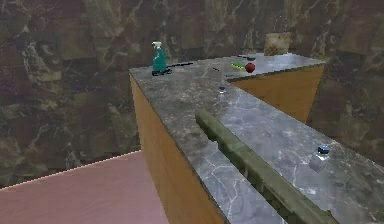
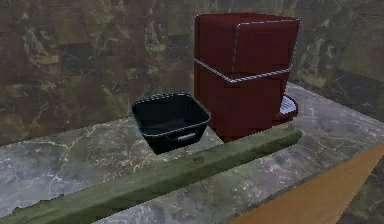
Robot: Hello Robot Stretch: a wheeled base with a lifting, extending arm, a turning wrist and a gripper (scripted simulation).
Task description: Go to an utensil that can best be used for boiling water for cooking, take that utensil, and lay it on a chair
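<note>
**Long olive-green bar (image 2: 165, 176) up front, black vessel just behind it**

Nearest us in the arm side view, that bar lies flat along the grey veined marble counter (image 2: 60, 160), running its length like a low raised lip. Just beyond the bar stands a black, deep, square-rimmed vessel (image 2: 172, 125) — upright, mouth up, with a pale handle-like mark on the wall that faces the bar. We judge it the likeliest utensil for boiling water. So the task's thing sits on the counter right behind the bar, on the side where the arm reaches.

Also beyond the bar rises a tall dark red boxy appliance with a silver band (image 2: 245, 72), close against the vessel. Whether the two touch we cannot tell.

As we read the layout, we stand alongside the counter so that the vessel falls on the arm's side. Any reach would have to pass over the bar and keep off the appliance.

In the forward view, well past the bar's far end, a teal spray bottle (image 1: 158, 57) and a small red round fruit (image 1: 250, 67) stand on the counter — neither serves for boiling.

How the gripper stands we cannot tell. Taking the vessel and laying it on a chair both look not yet done.
</note>
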